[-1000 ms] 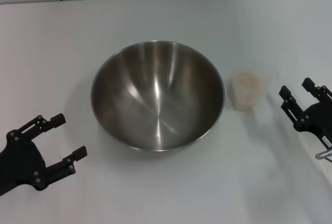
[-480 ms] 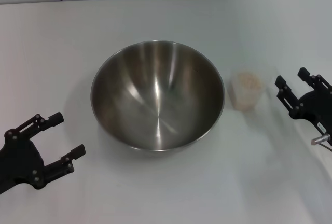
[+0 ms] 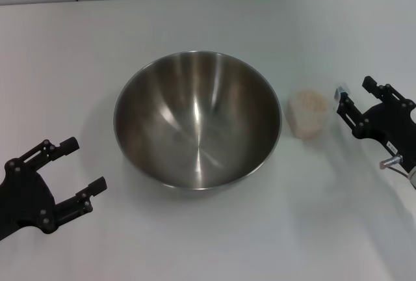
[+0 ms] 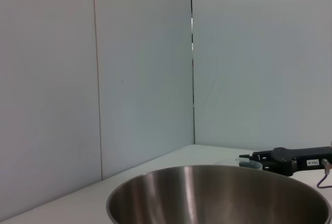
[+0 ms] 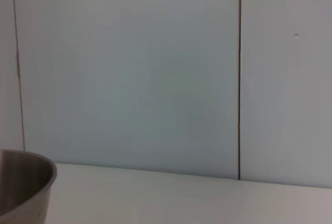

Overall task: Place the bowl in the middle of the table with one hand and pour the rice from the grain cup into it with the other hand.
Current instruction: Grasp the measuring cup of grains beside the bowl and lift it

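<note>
A steel bowl point(image 3: 197, 120) sits mid-table point(image 3: 208, 27), the rice-filled point(image 3: 311, 103) grain cup point(image 3: 307, 114) just beside it, the right gripper point(image 3: 354, 99) fingers apart next to the cup, the left gripper point(image 3: 77, 164) spread wide, well apart.

Left gripper point(image 3: 71, 170): low at the near-left corner of the head view, black, two fingers spread wide apart, tips pointing right and slightly far. Nothing between the fingers. Wrist and arm run off the near-left edge.

Right gripper point(image 3: 354, 95): at the right edge, mid-depth, black, fingers parted, tips pointing left and slightly far. Nothing held. A small silver fitting and a cable show on the wrist body behind the fingers. From the left wrist view this gripper point(image 4: 249, 157) appears far off, lying level, seen side-on.
</note>
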You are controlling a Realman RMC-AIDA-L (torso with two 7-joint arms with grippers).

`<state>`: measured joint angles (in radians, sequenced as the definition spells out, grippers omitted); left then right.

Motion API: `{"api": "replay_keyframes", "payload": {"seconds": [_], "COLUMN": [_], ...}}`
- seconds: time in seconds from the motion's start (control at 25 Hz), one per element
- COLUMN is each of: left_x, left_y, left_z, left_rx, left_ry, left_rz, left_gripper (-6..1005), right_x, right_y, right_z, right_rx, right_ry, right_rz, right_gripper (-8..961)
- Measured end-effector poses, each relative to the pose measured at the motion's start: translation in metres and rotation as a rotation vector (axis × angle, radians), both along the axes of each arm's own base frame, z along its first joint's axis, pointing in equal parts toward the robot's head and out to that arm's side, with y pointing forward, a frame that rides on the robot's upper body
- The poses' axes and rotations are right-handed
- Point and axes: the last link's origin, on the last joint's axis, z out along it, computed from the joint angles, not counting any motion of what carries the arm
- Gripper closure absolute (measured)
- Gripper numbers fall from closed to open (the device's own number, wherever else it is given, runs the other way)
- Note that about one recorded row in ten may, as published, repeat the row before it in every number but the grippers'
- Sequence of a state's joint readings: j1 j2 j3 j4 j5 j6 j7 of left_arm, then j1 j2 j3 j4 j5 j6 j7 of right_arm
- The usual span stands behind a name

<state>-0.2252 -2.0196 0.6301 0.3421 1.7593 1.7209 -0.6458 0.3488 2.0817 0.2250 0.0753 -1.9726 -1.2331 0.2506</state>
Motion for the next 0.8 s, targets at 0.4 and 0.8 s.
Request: {"api": "replay_keyframes", "payload": {"seconds": [0.4,0.8], "left_x": [0.001,0.002], "left_y": [0.002,0.004], "left_z": [0.001,0.001], "left_rx": [0.011,0.015], "left_ry": [-0.002,-0.002], "left_rz": [0.001,-0.002], "left_gripper": [209,210], "right_x": [-0.002,-0.003], "right_y": [0.009,0.011], "right_z": [0.001,0.001], "right_rx": [0.0,-0.001], "right_ry": [-0.01,-0.01], "right_rz": [-0.005,-0.002], "right_gripper": [377,377]}}
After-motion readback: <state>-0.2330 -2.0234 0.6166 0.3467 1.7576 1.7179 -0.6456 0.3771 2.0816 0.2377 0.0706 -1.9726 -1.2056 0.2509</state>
